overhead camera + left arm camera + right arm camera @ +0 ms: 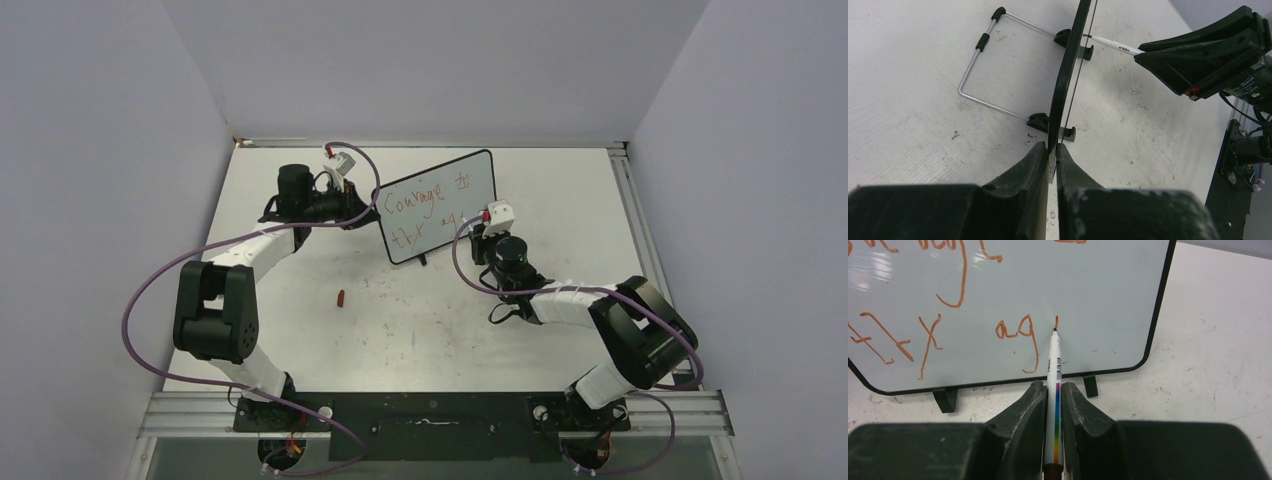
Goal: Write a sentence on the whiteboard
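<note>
Your left hand [1053, 150] is clamped tight on the side edge of the whiteboard [430, 225], which stands on its feet near the middle of the table's [300, 340] far edge. Your right hand [1054, 388] grips the marker [1054, 365], tip touching the board just after "ag" in the sentence's [425, 202] lower line. A small red piece [341, 297] lies toward the table's left.

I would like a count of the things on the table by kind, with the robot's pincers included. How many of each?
Whiteboard: 1
Marker pen: 1
Small red piece: 1
Pincers: 2, the left pincer and the right pincer
Total: 5
</note>
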